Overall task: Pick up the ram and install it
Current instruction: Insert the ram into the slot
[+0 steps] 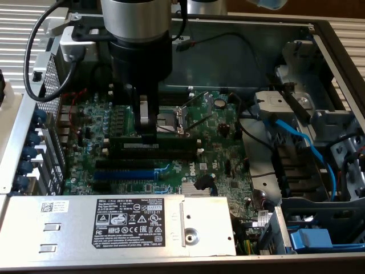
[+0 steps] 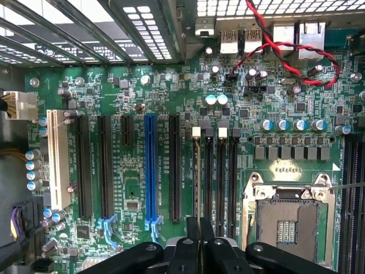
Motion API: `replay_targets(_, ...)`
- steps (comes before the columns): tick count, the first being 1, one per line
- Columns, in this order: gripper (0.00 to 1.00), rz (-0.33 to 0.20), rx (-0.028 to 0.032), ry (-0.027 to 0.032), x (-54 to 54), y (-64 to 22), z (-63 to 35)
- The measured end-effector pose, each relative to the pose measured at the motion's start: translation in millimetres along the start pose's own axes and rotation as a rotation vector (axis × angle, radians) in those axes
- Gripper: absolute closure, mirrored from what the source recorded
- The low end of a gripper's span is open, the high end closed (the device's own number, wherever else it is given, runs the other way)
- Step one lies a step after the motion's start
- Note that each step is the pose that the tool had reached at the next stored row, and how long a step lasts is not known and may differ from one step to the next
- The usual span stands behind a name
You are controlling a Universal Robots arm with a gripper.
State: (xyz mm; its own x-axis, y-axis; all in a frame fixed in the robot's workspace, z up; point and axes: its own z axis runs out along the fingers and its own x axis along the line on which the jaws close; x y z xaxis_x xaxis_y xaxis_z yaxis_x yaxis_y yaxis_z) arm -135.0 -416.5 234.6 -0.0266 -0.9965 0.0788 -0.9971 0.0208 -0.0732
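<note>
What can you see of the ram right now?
The ram is a long, thin dark green board with black chips and a small pale label. It stands on edge, level, along the memory slots beside the CPU socket. The tool is shut on its top edge, near its middle. Whether it is seated in a slot cannot be told.

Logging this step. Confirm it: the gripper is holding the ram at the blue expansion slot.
Wrong slot. The gripper is holding the ram at the black memory slots, apart from the blue expansion slot; the exterior view shows it.
</note>
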Motion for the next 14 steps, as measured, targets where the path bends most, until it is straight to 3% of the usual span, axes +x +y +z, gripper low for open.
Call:
replay_targets(12, 0.88, 0.001, 0.0058, 0.0, 0.1, 1.6, -0.1)
replay_targets(14, 0.88, 0.003, 0.009, 0.0001, 0.0, 2.2, 1.0)
